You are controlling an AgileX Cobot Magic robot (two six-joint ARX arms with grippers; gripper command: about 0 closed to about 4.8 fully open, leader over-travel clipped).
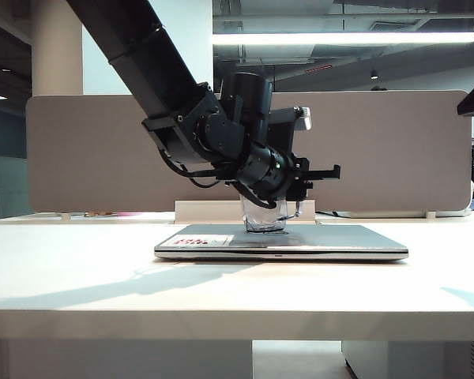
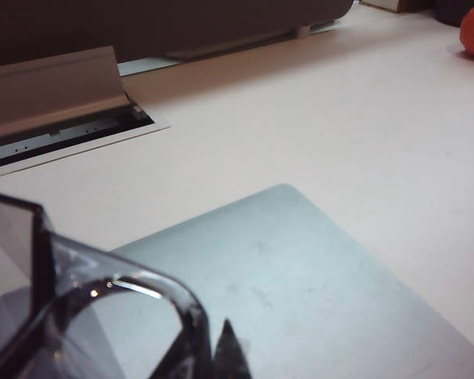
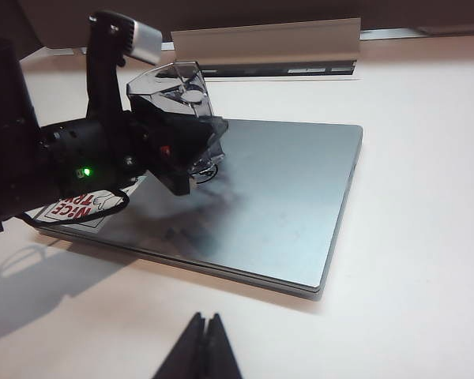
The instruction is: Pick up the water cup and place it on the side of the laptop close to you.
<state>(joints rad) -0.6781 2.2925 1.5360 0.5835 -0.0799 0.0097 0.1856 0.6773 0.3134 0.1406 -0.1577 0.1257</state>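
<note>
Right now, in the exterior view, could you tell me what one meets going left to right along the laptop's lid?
White sticker → water cup, clamped in the left gripper → bare lid of the laptop.

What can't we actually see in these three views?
- Exterior view: most of the cup is behind the left gripper and its wrist.
- Left wrist view: the cup is cut by the frame edge; the fingertips are barely visible.
- Right wrist view: the left gripper covers the cup base, so contact with the laptop is unclear; only the right gripper tips show.
- Sticker: print partly hidden.
</note>
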